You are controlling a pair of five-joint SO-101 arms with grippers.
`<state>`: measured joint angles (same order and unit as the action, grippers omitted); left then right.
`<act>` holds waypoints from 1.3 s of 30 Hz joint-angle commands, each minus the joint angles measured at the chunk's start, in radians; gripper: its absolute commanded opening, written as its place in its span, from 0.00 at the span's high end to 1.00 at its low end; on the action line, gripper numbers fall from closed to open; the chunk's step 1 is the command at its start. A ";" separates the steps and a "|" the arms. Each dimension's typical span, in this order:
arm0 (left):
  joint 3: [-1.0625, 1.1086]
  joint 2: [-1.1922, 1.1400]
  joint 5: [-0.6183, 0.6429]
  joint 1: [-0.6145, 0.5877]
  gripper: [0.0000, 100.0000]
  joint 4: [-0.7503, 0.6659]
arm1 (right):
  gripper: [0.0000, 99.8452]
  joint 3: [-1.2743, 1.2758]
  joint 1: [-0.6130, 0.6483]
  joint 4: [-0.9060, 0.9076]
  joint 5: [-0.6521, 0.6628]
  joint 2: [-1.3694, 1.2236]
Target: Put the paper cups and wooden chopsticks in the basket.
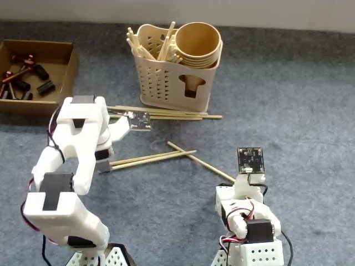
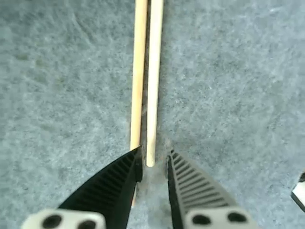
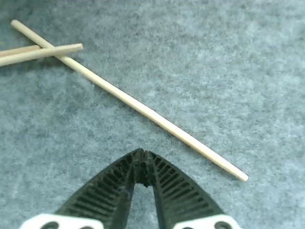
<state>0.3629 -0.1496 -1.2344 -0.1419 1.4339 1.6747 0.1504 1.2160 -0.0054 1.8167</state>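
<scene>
2 arms are working over a grey counter (image 1: 299,111). The basket (image 1: 161,83) sits at the top middle of the high view. It holds a nested stack of paper cups (image 1: 198,41) on its right side and a bunch of bundled chopsticks (image 1: 145,49) on its left.

More sticks lie loose on the counter. The back sticks (image 1: 166,114) lie right along the basket's foot, and a middle pair (image 1: 152,158) sits near the frame's centre. A single chopstick (image 1: 202,162) runs diagonally toward the lower right, and its upper part crosses the middle pair's right tips.

The left tool (image 2: 154,157) is down at the left end of the middle pair with its fingers slightly spread. 1 stick's end sits in the gap and the other stick runs under 1 finger, and there looks to be slack around the stick in the gap.

The right tool (image 3: 143,153), at the lower right of the high view, is pressed together with nothing in it and hangs just beside the single chopstick. A cardboard box (image 1: 28,106) of dark parts sits at the upper left.
</scene>
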 commanded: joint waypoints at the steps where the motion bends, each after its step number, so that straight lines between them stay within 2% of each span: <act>1: -0.001 0.068 0.063 0.008 0.90 -0.025 | 0.99 0.102 -0.012 0.004 0.012 0.005; 8: 0.008 0.082 0.229 0.130 0.90 -0.126 | 0.99 0.102 -0.012 0.004 0.012 0.005; 13: 0.010 0.081 0.285 0.216 0.90 -0.186 | 0.99 0.102 -0.012 0.004 0.012 0.005; 18: 0.012 0.077 0.290 0.246 0.90 -0.232 | 0.99 0.102 -0.012 0.004 0.012 0.005; 28: -0.012 -0.093 0.292 0.255 0.90 -0.235 | 0.99 0.102 -0.012 0.004 0.012 0.005; 33: -0.051 -0.062 0.319 0.254 0.91 -0.215 | 0.99 0.102 -0.012 0.004 0.012 0.005; 39: -0.050 0.065 0.339 0.263 0.90 -0.112 | 0.99 0.102 -0.012 0.004 0.012 0.005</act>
<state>0.3429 -0.1741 -0.9030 0.1005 1.2789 1.6747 0.1504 1.2160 -0.0054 1.8167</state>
